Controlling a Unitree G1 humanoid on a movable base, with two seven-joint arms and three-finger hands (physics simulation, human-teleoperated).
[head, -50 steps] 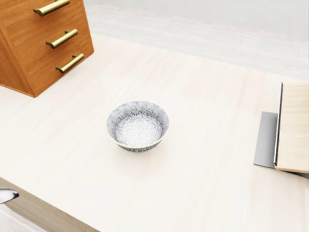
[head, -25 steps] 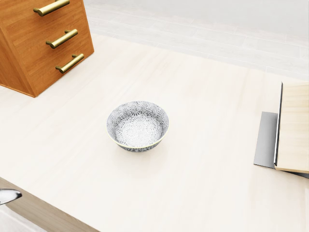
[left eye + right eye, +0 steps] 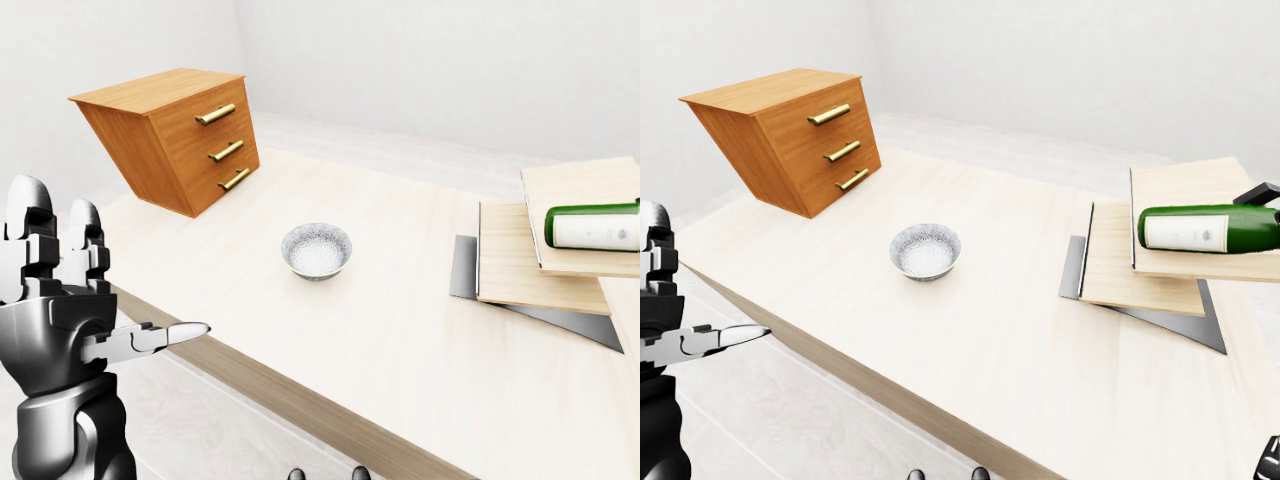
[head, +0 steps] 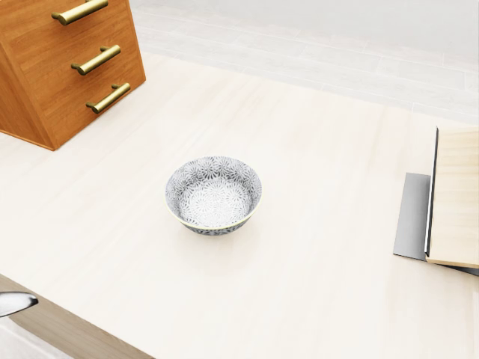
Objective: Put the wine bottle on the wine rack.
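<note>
left hand (image 3: 55,300) raised, fingers (image 3: 160,335) spread open.

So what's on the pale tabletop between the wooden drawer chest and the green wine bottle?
Only the patterned grey-white bowl, on the pale tabletop between the wooden drawer chest and the green wine bottle, in the right-eye view.

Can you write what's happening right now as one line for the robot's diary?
left hand: open, raised, empty | wine bottle: lying on wine rack | bowl: mid-table | right hand: barely visible

wine bottle (image 3: 1205,228) — green, white label | on its side | atop wine rack (image 3: 1140,268)
</note>
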